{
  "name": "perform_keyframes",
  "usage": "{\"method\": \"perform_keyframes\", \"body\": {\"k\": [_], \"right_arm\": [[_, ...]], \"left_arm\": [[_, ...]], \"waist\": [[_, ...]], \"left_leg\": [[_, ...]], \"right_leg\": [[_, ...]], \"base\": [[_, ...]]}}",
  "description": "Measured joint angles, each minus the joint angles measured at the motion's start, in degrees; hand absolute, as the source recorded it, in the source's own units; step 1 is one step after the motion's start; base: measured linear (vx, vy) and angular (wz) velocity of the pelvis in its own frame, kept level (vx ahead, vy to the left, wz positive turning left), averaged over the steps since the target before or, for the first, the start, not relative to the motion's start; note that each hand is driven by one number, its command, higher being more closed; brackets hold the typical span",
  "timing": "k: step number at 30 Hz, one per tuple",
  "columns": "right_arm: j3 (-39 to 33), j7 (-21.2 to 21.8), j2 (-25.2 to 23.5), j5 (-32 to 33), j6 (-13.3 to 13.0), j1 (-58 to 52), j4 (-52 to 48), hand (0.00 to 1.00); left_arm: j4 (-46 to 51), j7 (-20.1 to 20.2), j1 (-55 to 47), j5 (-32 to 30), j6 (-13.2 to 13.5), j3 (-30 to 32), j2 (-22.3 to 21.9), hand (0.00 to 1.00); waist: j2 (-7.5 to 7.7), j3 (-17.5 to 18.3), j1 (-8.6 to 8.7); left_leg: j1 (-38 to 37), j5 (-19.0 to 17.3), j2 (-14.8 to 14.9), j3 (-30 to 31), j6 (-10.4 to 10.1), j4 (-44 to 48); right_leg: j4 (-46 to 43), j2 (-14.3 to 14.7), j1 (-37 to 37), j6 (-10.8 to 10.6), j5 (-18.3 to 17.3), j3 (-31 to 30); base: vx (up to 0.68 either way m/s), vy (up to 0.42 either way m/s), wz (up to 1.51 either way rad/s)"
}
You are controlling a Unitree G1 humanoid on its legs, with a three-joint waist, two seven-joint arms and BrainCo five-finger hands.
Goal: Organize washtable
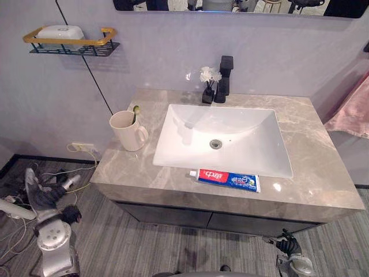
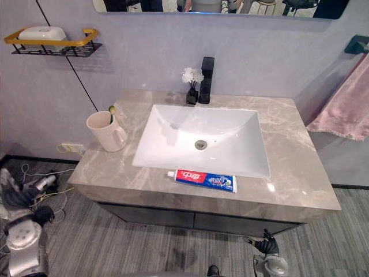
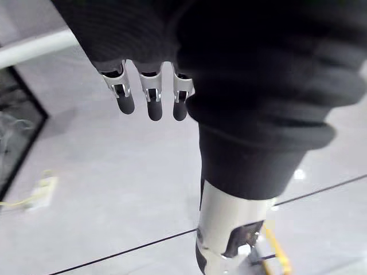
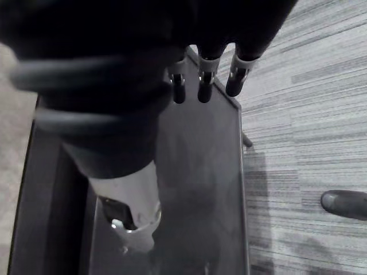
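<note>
Our left hand [image 3: 150, 106] and our right hand [image 4: 203, 86] hang down low, fingers loose, holding nothing. We see the toothpaste tube [image 1: 226, 179] lying flat at the worktop's [image 1: 323, 173] front edge, just beside the white sink [image 1: 253, 144]. The cream cup [image 1: 128, 131] stands near the left edge. The black tap [image 1: 225, 78] and a little vase of white flowers [image 1: 209, 83] stand at the back edge.

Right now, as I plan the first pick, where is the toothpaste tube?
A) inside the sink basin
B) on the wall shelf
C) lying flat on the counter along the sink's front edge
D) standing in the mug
C: the toothpaste tube lies flat on the countertop, just in front of the sink and apart from the mug.
</note>
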State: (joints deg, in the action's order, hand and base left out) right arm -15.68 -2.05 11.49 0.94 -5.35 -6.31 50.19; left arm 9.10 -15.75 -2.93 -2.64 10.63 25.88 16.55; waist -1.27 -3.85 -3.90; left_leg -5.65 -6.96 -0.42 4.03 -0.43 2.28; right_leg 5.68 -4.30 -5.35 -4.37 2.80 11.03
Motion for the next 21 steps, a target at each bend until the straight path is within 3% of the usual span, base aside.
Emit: {"method": "perform_keyframes", "body": {"k": [3,9,17,20,21], "right_arm": [[1.25,0.87,-0.07,0.22,-0.01,-0.12,0.0,0.0],[4.15,1.12,-0.05,0.7,-0.03,-0.31,0.03,0.0],[5.62,1.06,-0.07,0.7,-0.06,-0.05,0.09,0.0],[6.37,1.07,-0.13,0.7,-0.06,0.34,0.08,0.0],[6.49,1.07,-0.13,0.7,-0.06,0.65,0.08,0.0]], "left_arm": [[7.53,0.42,0.55,-2.36,1.65,-7.62,0.04,0.0],[12.01,3.22,3.47,-7.67,2.98,-21.5,0.48,0.0],[11.53,6.01,8.05,-14.17,3.33,-34.52,0.73,0.0],[7.79,8.35,10.42,-16.16,3.38,-39.6,0.89,0.0],[4.53,9.32,11.49,-16.69,3.07,-41.28,1.21,0.0]], "waist": [[-0.07,0.04,-0.02],[-0.67,0.52,0.32],[-0.49,0.57,1.6],[-0.34,0.56,2.03],[-0.31,0.54,2.88]], "left_leg": [[0.58,-0.02,0.02,0.28,-0.02,0.6],[1.05,0.0,0.43,0.19,-0.06,0.84],[1.35,0.01,0.41,-1.01,-0.06,0.85],[1.07,0.0,0.31,-1.16,-0.06,0.68],[1.05,0.0,0.29,-1.16,-0.05,0.67]], "right_leg": [[-0.01,0.04,0.03,0.04,0.02,0.01],[-0.48,0.2,0.56,0.27,0.17,-0.42],[-0.58,0.25,1.7,0.41,0.39,-1.58],[-0.47,0.31,1.66,0.38,0.49,-1.59],[-0.44,0.28,1.64,0.39,0.51,-1.56]], "base": [[-0.08,-0.02,0.04],[-0.07,-0.013,-0.03],[-0.01,0.013,-0.07],[0.01,0.004,-0.02],[0.0,0.0,0.0]]}}
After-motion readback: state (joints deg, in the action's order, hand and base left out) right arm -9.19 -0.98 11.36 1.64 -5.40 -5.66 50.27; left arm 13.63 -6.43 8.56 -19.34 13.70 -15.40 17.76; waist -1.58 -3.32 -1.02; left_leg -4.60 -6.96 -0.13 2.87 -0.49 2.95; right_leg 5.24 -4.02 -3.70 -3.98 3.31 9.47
